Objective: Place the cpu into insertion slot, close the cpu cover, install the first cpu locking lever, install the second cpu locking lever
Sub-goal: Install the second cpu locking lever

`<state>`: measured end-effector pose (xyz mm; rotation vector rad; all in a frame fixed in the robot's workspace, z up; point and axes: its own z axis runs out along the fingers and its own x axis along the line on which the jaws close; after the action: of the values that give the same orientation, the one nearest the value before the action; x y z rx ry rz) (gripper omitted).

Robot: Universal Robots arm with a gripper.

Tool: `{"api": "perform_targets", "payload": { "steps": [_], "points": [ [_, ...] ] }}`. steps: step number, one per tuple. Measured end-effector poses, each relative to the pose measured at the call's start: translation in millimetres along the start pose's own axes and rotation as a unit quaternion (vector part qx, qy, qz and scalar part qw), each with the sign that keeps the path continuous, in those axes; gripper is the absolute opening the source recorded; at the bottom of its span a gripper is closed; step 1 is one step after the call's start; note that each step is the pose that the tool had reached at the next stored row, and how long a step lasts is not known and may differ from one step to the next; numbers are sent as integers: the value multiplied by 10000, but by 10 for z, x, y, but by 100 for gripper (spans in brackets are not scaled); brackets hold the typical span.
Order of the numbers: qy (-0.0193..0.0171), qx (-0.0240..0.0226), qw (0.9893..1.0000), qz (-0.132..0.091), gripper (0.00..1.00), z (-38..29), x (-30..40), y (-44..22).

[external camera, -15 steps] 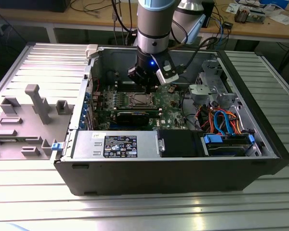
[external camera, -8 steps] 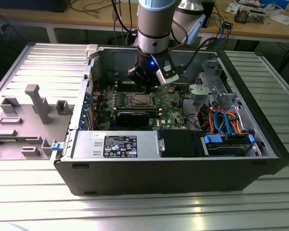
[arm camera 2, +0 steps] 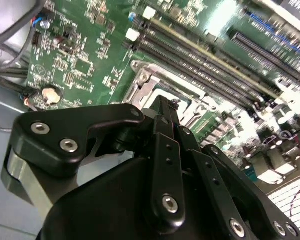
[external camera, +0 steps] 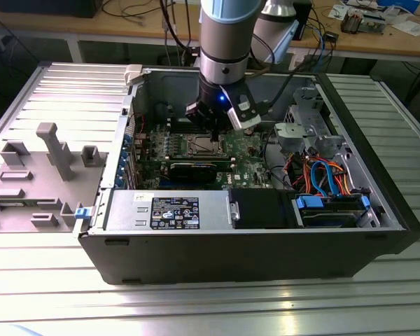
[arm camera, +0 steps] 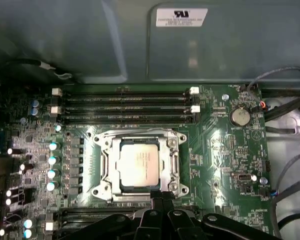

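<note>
In the first wrist view the gripper (arm camera: 162, 196) is nearest, its black linkage crowding the near edge of the picture and its tips coming together just at the rim of the socket. In both wrist views the jaws look drawn closed, fingertip against fingertip, with nothing between them; that suits pressing or hooking a thin part, I judge, not carrying a chip.

Just beyond the tips lies the insertion slot (arm camera: 138, 164), set in the green motherboard (arm camera: 225, 160). The cpu (arm camera: 138, 163) already sits flat inside it, dull silver top up and square to the rim, so the placing step looks done. The cpu cover (arm camera: 106, 165) lies down around the chip as a silver frame, its window leaving the metal top bare (whether it is fully seated I cannot tell). The locking levers run along the left and right sides of the frame, and I cannot say whether either is latched.

Farther on run the long memory slots (arm camera: 125, 105), parallel and well clear of the socket.

In the exterior view the arm (external camera: 224, 42) reaches straight down into the open computer case (external camera: 231, 245), which lies on its side on the ribbed tabletop (external camera: 196, 301), giving vertical access to the board. A grey fixture tray (external camera: 35, 175) sits at the exterior view's left, beside the case.
</note>
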<state>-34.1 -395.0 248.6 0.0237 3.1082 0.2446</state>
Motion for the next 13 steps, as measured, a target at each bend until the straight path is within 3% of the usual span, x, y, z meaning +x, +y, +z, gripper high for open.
{"api": "perform_targets", "payload": {
  "steps": [5, 13],
  "points": [
    [20, -11, 10000, 4, 11, 14, 13, -81],
    [29, -22, 10000, 5, 11, 35, 43, -105]
  ]
}}
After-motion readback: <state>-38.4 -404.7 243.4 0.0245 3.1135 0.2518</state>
